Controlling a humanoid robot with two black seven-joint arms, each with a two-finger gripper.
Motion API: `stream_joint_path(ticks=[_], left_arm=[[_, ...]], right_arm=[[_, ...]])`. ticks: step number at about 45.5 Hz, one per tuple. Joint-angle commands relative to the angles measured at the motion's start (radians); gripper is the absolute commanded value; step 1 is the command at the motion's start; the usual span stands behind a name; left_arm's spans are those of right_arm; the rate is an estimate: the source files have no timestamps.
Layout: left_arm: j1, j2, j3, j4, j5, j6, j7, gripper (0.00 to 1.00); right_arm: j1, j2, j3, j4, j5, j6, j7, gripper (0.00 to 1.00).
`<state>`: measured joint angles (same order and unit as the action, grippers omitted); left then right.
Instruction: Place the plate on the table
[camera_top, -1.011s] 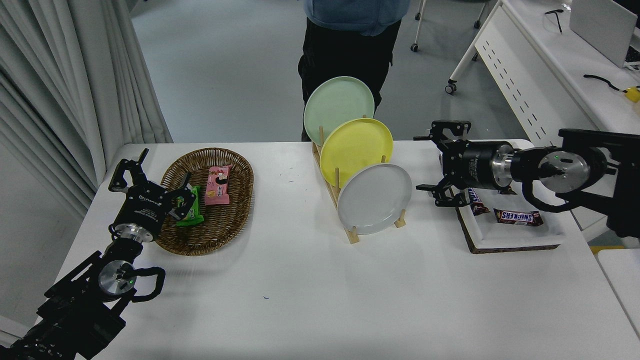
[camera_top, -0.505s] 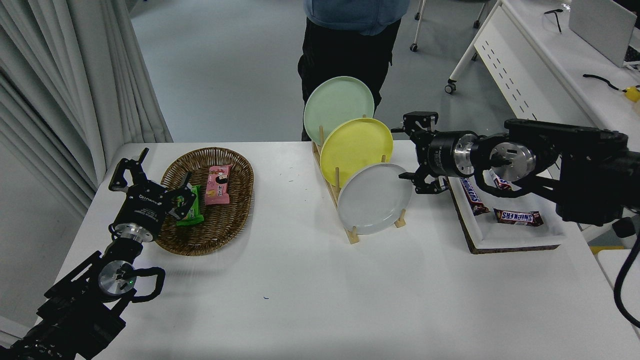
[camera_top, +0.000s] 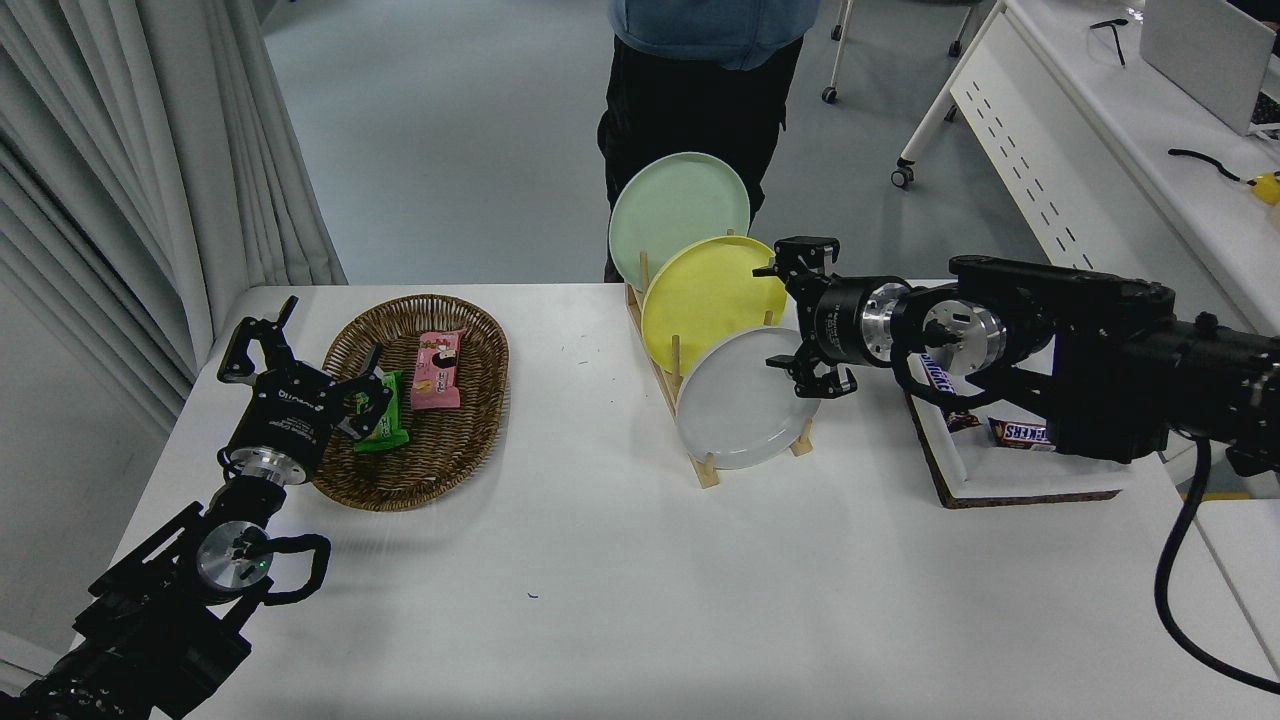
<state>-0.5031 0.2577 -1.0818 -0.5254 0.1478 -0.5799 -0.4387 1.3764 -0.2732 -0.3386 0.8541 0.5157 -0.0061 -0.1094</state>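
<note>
The right pincer (camera_top: 797, 318) is hanging spread open right of centre, straddling the upper right rim of the grey plate (camera_top: 742, 402), which is standing tilted in the wooden rack (camera_top: 706, 462) on the white surface (camera_top: 640, 580). The left pincer (camera_top: 300, 355) is sitting open at the left.

The white table (camera_top: 640, 600) carries a wicker basket (camera_top: 440, 470), a wooden plate rack (camera_top: 705, 470) and a tray (camera_top: 1010, 480).

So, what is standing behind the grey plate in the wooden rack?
Behind the grey plate stands a yellow plate, and behind that a pale green plate. Each plate covers the lower part of the one behind it, so those parts and their rack slots are hidden.
</note>
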Motion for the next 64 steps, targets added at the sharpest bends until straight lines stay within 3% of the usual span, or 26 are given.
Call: stream_joint_path(ticks=[1,7,15,40,64], left_arm=[[0.000,0.000,0.000,0.001,-0.001,0.000,0.000,1.00],[0.000,0.000,-0.001,0.001,-0.001,0.000,0.000,1.00],[0.000,0.000,0.000,0.001,-0.001,0.000,0.000,1.00],[0.000,0.000,0.000,-0.001,-0.001,0.000,0.000,1.00],[0.000,0.000,0.000,-0.001,-0.001,0.000,0.000,1.00]], right_arm=[[-0.017,0.009,0.020,-0.006,0.009,-0.009,-0.001,0.90],[-0.026,0.009,0.047,-0.006,0.007,-0.009,-0.001,0.73],[-0.031,0.009,0.063,-0.006,0.006,-0.011,-0.001,0.60],[-0.034,0.017,0.069,-0.007,0.029,-0.084,-0.026,0.60],[-0.034,0.016,0.089,-0.007,0.032,-0.094,-0.072,0.45]])
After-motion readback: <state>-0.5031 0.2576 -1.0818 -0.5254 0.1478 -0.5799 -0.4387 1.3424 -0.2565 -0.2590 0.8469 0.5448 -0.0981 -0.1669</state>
